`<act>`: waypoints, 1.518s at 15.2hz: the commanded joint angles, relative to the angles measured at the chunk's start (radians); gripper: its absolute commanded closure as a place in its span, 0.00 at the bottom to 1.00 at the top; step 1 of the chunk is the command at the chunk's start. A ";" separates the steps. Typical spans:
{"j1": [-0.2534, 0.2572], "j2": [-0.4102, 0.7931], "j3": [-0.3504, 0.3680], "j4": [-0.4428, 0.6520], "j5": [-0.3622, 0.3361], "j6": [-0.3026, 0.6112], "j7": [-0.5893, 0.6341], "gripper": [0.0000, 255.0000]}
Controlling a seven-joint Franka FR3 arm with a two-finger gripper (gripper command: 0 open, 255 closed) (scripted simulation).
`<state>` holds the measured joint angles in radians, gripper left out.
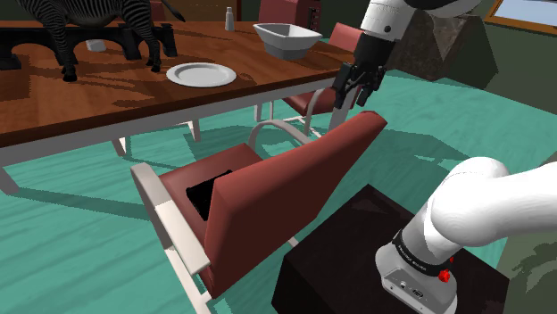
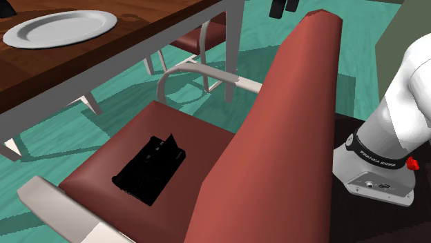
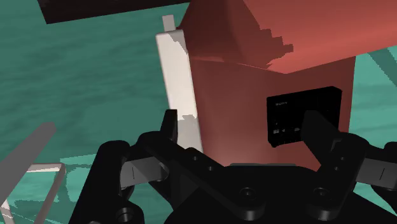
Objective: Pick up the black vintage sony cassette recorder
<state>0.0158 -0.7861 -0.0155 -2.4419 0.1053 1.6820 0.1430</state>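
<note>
The black cassette recorder (image 2: 150, 169) lies flat on the red seat of an armchair (image 2: 276, 138), towards the seat's open front. In the shoulder view the recorder (image 1: 210, 192) is partly hidden behind the chair's red backrest (image 1: 295, 183). My black gripper (image 1: 354, 95) hangs in the air above the backrest's top corner, well away from the recorder, and its tips (image 2: 284, 7) show at the second exterior view's upper edge. In the wrist view my gripper (image 3: 243, 130) is open with nothing between its fingers (image 3: 168, 127), and the recorder (image 3: 304, 118) lies far beyond, near one finger.
A brown table (image 1: 89, 103) stands beside the chair, carrying a white plate (image 1: 201, 74), a white bowl (image 1: 286, 38) and a zebra figure (image 1: 98, 27). The chair's white armrests (image 2: 200, 72) flank the seat. Another red chair (image 1: 314, 100) sits beyond the first, by the table. The dark stand (image 1: 357, 259) is at lower right.
</note>
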 commanded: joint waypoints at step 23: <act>-0.054 0.770 0.395 0.181 -0.087 0.506 0.821 0.00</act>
<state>-0.0393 -0.0552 0.3705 -2.2819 0.0381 2.1778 0.9169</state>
